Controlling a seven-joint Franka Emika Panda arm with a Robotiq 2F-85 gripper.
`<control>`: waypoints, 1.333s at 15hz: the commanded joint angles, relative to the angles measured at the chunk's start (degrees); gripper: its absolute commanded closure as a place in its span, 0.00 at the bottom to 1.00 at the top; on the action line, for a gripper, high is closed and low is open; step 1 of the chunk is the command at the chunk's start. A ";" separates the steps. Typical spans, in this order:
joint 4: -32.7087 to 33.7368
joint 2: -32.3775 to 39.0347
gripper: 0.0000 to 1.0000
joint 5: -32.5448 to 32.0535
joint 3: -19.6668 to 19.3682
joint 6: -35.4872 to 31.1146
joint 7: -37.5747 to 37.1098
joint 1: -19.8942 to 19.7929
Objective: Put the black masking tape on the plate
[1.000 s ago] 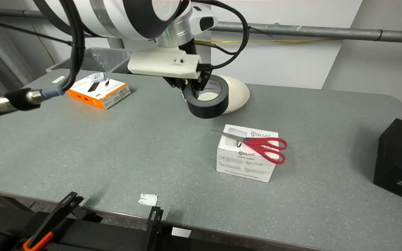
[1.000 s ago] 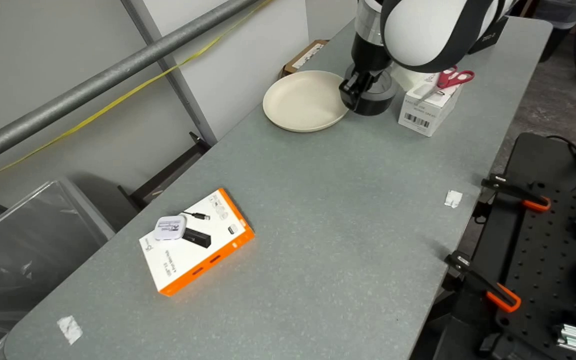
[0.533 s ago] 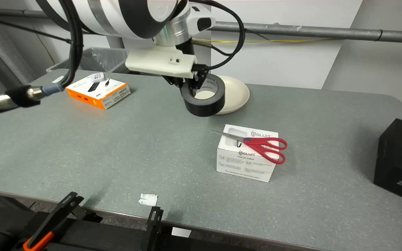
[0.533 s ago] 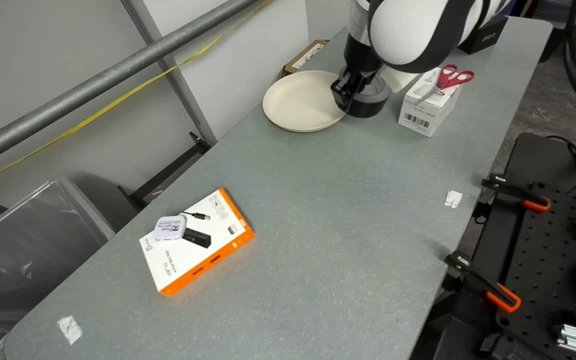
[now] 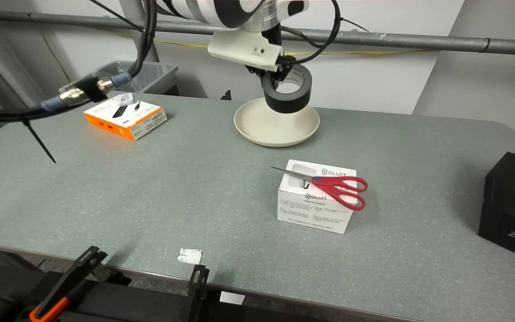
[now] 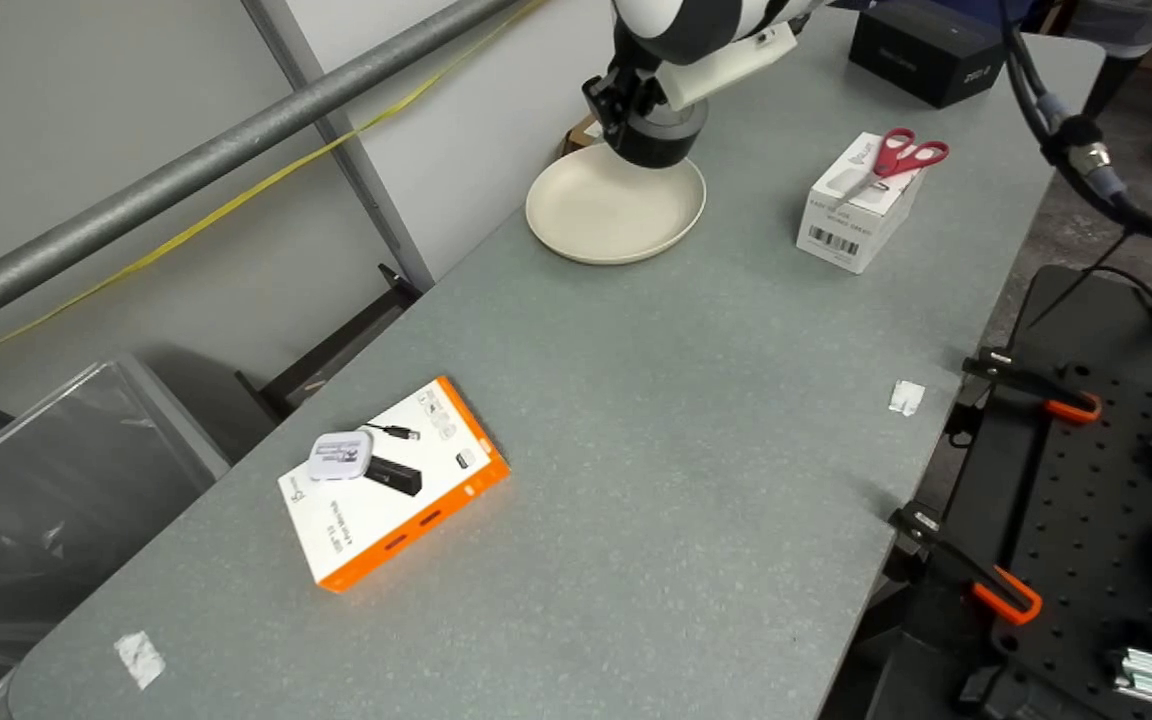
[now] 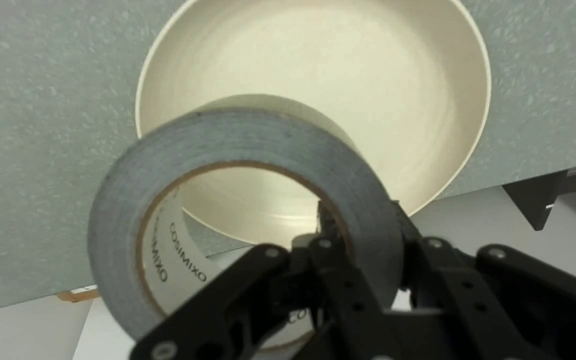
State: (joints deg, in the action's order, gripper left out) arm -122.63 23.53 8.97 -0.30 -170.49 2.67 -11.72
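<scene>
Pick-up was done: I saw the hand (image 7: 361, 222) gripping the black masking tape (image 5: 288, 103), raised above the beige plate (image 5: 275, 129); lowering and release (I judged) were left.

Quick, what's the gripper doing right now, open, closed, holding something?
Gripper: closed, holding the black masking tape by its wall, one finger inside the ring and one outside.
</scene>
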 commanded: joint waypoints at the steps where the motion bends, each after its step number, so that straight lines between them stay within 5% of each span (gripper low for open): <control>1: 12.60 10.07 0.94 3.01 3.95 2.66 0.21 -2.79; 7: 20.87 18.27 0.94 2.59 6.38 8.04 0.42 -2.78; 13: 24.72 21.97 0.94 1.72 4.51 10.91 -1.13 -0.66; 14: 24.86 21.99 0.49 1.66 4.44 10.96 -1.00 -0.53; 15: 25.02 22.00 0.48 1.68 4.43 11.20 -0.93 -0.46; 20: 24.96 22.10 0.12 1.69 4.79 10.89 -0.55 -0.20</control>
State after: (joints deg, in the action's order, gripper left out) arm -99.85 44.62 10.47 4.95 -160.80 2.58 -12.73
